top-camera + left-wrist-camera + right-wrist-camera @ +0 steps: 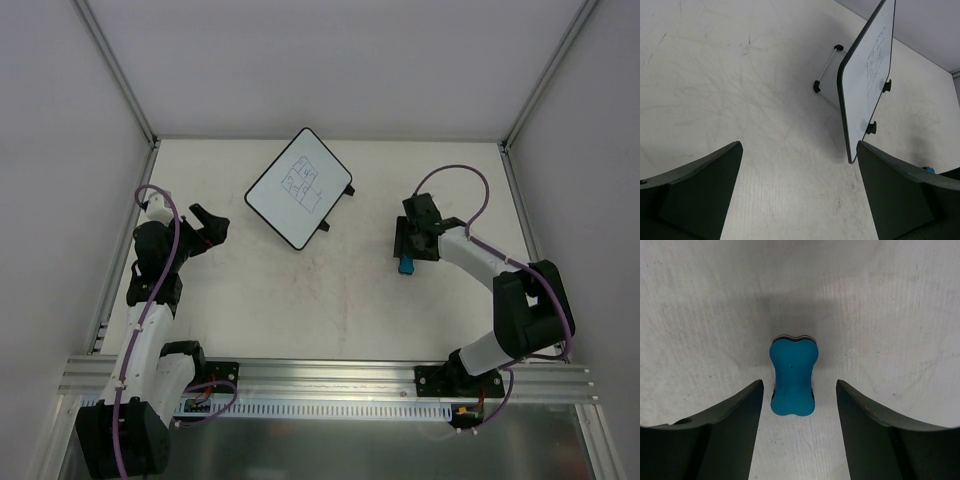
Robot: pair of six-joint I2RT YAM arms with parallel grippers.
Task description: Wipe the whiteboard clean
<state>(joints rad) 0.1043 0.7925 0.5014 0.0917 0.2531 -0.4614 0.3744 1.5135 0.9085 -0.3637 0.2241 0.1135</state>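
The whiteboard [298,188] lies at the back middle of the table, turned like a diamond, with thin dark scribbles and two black tabs on its right edge. In the left wrist view the whiteboard [867,75] stands tilted ahead and to the right. My left gripper [212,225] is open and empty, to the left of the board and apart from it; it hangs over bare table in its own view [799,150]. The small blue eraser [792,375] lies on the table. My right gripper [799,382] is open, its jaws either side of the eraser's near end, not touching. Both show from above: gripper [410,248], eraser [407,266].
A thin wire leg with black end caps [827,67] lies on the table behind the board. White walls and aluminium posts [120,75] enclose the table on three sides. An aluminium rail [330,375] runs along the near edge.
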